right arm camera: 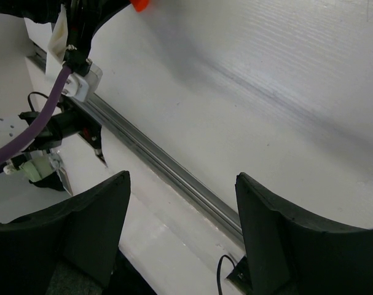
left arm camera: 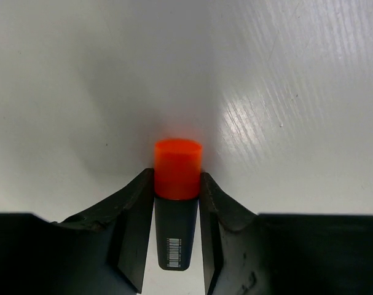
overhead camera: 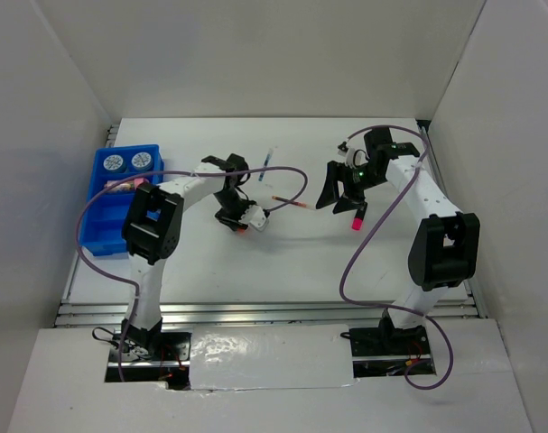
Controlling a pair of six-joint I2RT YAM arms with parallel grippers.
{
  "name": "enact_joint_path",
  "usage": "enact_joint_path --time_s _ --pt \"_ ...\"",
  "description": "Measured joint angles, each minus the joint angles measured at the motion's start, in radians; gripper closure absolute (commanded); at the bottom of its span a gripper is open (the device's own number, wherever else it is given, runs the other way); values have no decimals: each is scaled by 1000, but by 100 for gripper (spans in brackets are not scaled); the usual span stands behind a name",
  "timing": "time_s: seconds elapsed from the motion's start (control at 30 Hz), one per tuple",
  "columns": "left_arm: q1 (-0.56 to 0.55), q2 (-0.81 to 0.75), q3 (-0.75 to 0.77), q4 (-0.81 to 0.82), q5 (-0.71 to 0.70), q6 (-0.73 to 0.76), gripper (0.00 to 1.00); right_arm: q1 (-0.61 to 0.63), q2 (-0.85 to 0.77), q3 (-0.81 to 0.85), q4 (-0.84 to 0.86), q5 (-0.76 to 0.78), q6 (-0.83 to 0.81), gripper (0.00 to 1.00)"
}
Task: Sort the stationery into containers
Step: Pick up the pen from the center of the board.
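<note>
left gripper (left arm camera: 176,184) pinches black-orange highlighter (left arm camera: 177,169); black-pink highlighter (overhead camera: 357,219) lies apart.

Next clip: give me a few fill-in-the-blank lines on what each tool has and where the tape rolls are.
The left tool grips a black highlighter whose cap is coloured ____.
The right tool holds ____.
Two tape rolls lie in the ____ tray.
Missing words: orange; nothing; blue.
</note>
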Motion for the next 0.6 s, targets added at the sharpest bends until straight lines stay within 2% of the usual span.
enact_joint_path --time_s 0.13,0.23,0.33,0.47,0.6 --pt "17 -17 -27 24 -1 -2 67 0 0 0 0 0 0 24" --pt "33 -35 -55 46 -7 -5 81 0 0 0 0 -1 0 24" --pt "43 -61 -89 74 -20 -31 90 0 0 0 0 -3 0 24" --pt "57 -78 -95 72 -21 -97 95 0 0 -1 0 -5 0 24" --pt "92 -137 -40 36 19 -185 99 0 0 -2 0 -7 0 25"
